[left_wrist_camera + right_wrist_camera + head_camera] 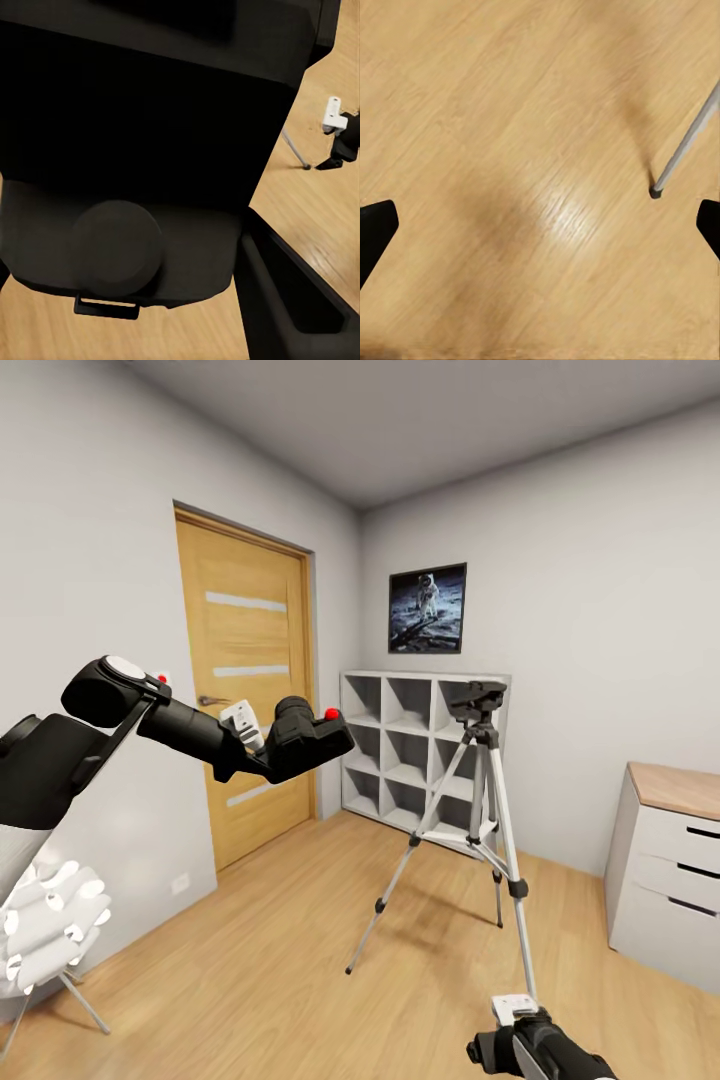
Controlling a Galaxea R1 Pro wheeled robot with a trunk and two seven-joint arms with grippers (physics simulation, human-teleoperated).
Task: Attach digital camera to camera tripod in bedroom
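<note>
The left gripper was clamped on the digital camera, held well left of the camera tripod, roughly level with its head; the right gripper hung open.

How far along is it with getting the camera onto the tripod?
Done: the camera is picked up, held in the air by the left gripper, and the robot faces the tripod. In hand: carrying it across. Left: the tripod head is bare, the camera apart from it, so mounting remains. The right gripper hangs open above the floor.
</note>
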